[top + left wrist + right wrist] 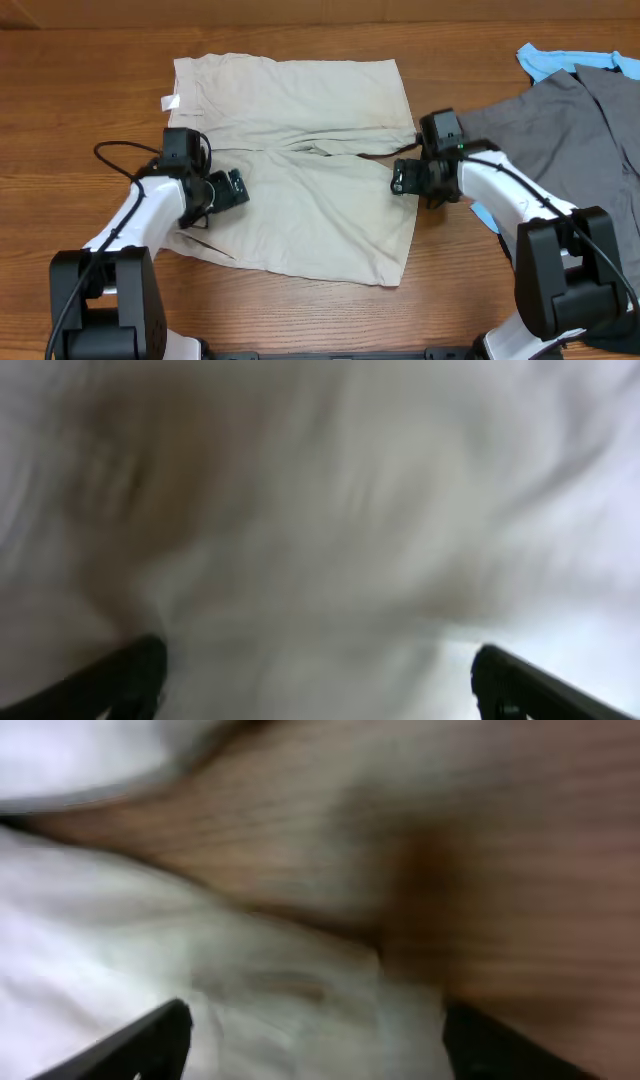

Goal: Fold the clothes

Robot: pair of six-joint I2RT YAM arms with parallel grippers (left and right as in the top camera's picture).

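The pale beige shorts point(300, 170) lie spread flat on the wooden table, a small white label point(171, 101) at their far left corner. My left gripper point(232, 190) is low over the shorts' left edge, jaws open; its wrist view is blurred and filled with pale cloth point(330, 530) between the spread fingers point(315, 680). My right gripper point(405, 178) is at the shorts' right edge near the middle, jaws open; its blurred wrist view shows the cloth edge point(150, 950) and bare wood between the fingers point(315, 1040).
A grey garment point(560, 130) lies at the right of the table point(80, 100), with a light blue garment point(545, 58) under it at the far right. Bare wood shows to the left of the shorts and along the front edge.
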